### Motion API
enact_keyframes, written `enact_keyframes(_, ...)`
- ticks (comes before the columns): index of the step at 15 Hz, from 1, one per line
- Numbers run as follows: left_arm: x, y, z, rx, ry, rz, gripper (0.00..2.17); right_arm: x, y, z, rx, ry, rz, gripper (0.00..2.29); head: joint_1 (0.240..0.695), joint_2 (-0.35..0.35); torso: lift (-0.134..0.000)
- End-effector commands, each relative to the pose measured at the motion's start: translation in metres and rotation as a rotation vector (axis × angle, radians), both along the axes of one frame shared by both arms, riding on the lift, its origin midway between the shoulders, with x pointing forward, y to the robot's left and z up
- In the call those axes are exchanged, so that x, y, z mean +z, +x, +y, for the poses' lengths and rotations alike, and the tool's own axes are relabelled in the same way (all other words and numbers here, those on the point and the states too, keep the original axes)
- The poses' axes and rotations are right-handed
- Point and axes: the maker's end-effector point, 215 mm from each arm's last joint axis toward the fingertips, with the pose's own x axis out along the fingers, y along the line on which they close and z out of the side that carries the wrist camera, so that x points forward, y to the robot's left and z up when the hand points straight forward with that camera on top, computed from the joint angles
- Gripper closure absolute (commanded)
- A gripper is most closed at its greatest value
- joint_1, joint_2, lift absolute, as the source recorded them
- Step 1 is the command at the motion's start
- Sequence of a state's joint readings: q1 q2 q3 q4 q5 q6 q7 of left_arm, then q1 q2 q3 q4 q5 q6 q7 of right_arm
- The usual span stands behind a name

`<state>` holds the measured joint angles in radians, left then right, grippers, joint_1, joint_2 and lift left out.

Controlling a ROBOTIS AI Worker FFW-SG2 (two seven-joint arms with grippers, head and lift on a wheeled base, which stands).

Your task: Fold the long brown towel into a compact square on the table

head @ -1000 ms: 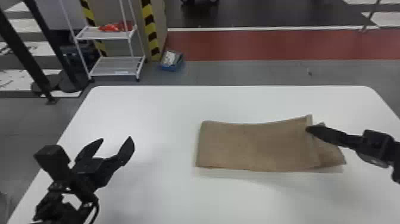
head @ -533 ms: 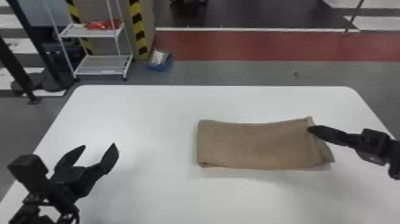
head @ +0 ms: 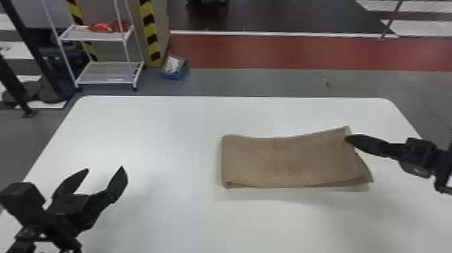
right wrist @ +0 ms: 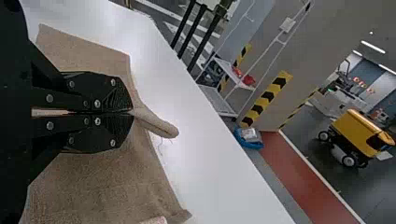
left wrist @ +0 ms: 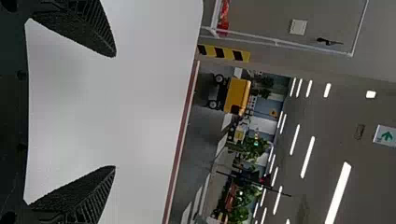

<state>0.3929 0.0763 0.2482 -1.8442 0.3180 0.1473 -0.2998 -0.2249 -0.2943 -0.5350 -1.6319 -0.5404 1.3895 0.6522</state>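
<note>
One brown towel [head: 286,161], folded into a strip, lies on the table [head: 161,134], right of centre; its right end is raised, presumably to carry it over into a square. One right gripper [right wrist: 131,112], fingers clenched on that end's edge, likely to control the layers. One left gripper [head: 105,168], fingers spread and empty, over the table's left side, apparently clear of the fold.

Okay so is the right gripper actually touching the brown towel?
Touching: the right wrist view shows the right gripper with its fingers shut on a pinched fold of the brown towel.
</note>
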Motion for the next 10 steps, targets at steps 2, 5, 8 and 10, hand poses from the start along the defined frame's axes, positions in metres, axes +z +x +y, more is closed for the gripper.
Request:
enact_keyframes(2,0.0,-0.006,0.003,0.003,0.004,0.001,0.01,0.012,0.002,-0.017,-0.044,0.062,-0.026,1.11,0.695,-0.025,-0.123)
enact_keyframes(5,0.0,-0.008,0.001,-0.001,0.005,0.0,0.01,-0.008,0.008,-0.02,-0.046,0.009,0.0,1.11,0.695,-0.037,-0.123)
enact_keyframes(8,0.0,-0.009,0.0,-0.003,0.005,0.002,0.01,-0.019,0.009,-0.017,-0.023,-0.023,0.036,1.11,0.695,-0.045,-0.123)
enact_keyframes(10,-0.001,-0.01,0.001,-0.005,0.007,0.003,0.01,0.001,0.008,-0.031,-0.066,0.056,-0.012,1.11,0.695,-0.048,-0.123)
